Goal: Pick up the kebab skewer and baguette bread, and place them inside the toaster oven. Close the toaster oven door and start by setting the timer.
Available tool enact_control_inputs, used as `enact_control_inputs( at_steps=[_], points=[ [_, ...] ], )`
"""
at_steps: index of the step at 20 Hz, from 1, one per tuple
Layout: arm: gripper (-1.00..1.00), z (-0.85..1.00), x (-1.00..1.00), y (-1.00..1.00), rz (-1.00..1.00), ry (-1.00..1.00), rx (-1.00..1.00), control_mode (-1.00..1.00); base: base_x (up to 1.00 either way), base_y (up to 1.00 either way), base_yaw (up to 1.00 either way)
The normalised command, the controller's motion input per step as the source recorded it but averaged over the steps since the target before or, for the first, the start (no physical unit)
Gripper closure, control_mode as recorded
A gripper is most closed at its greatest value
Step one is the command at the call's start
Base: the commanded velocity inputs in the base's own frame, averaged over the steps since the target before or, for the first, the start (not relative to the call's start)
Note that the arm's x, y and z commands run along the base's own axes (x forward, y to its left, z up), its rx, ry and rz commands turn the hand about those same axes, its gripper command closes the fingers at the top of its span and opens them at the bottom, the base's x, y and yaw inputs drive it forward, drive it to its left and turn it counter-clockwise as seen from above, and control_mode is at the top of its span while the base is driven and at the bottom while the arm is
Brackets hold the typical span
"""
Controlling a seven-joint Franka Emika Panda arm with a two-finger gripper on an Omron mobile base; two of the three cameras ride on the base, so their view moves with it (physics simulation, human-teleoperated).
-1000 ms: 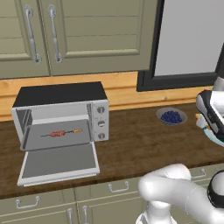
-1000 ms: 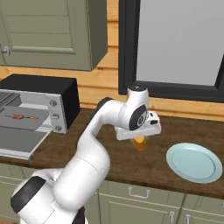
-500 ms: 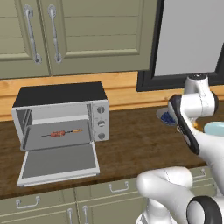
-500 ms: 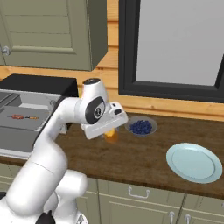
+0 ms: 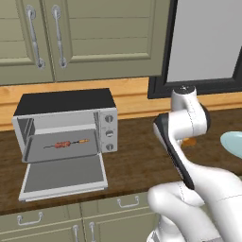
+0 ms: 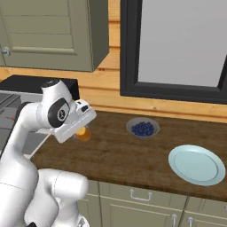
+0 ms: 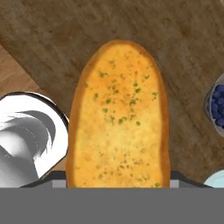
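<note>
The claw (image 6: 81, 131) was pinching the baguette bread (image 7: 119, 116): in the hand view the golden loaf ran straight out from between the finger tips, with the wooden counter (image 7: 175, 39) under it. In the right base view the bread showed as an orange end just under the hand. The toaster oven (image 5: 66, 124) stood well apart from the claw, on its far side across bare counter. Its door (image 5: 64, 176) lay folded down flat in front, and the kebab skewer (image 5: 66, 144) already rested inside on the rack. The bowl of blueberries (image 6: 142, 128) and the pale blue plate (image 6: 197, 164) were behind the claw, on the side away from the oven.

In my judgement, the risk lay in the entry. The loaf stuck out far past the fingers, so a low approach could knock its end on the open door or the frame and twist it in the grip. A careless push could also shove the skewer on the rack.

Compared with half a second before, the arm had swung further toward the oven. The hand was past the blueberry bowl, which now stood free behind it, and the bread was nearer to the opening.
</note>
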Motion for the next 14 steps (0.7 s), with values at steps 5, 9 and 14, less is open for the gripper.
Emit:
enact_control_inputs(
  at_steps=[5, 9, 14],
  points=[
    [1.0, 0.11, 0.0, 1.0, 0.2, 0.02, 0.0, -1.0, 0.0, 0.0, 0.0],
    [1.0, 0.16, 0.0, 1.0, 0.17, 0.02, -0.02, -1.0, 0.0, 0.0, 0.0],
    [1.0, 0.07, 0.05, 1.0, 0.15, 0.0, -0.01, -1.0, 0.0, 0.0, 0.0]
  ],
)
